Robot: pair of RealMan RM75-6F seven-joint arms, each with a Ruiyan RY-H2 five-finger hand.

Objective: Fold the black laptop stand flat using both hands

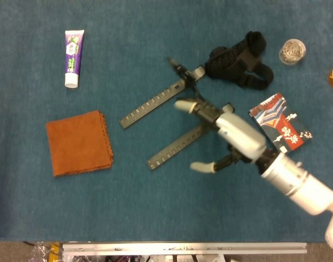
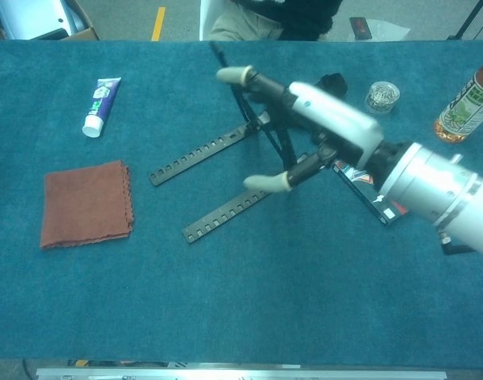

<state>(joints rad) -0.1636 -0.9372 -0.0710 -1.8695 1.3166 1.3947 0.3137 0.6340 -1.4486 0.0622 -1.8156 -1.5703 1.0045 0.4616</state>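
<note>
The black laptop stand (image 1: 150, 103) lies mid-table with its two slotted bars pointing left and toward me. Its upright legs (image 1: 183, 73) lean over to the left, blurred. In the chest view the stand (image 2: 198, 158) shows the same lean, with a leg (image 2: 240, 99) tilting left. My right hand (image 1: 235, 131) hovers over the hinge end of the near bar with its fingers (image 1: 184, 105) stretched along the legs and the thumb spread wide. In the chest view this hand (image 2: 328, 119) grips nothing that I can see. My left hand is in neither view.
A toothpaste tube (image 1: 73, 51) and a folded orange cloth (image 1: 79, 143) lie at the left. Behind the stand sits a black strap bundle (image 1: 237, 60), then a small jar (image 1: 292, 51), with a card box (image 1: 281, 126) to the right. A bottle (image 2: 463, 103) stands far right.
</note>
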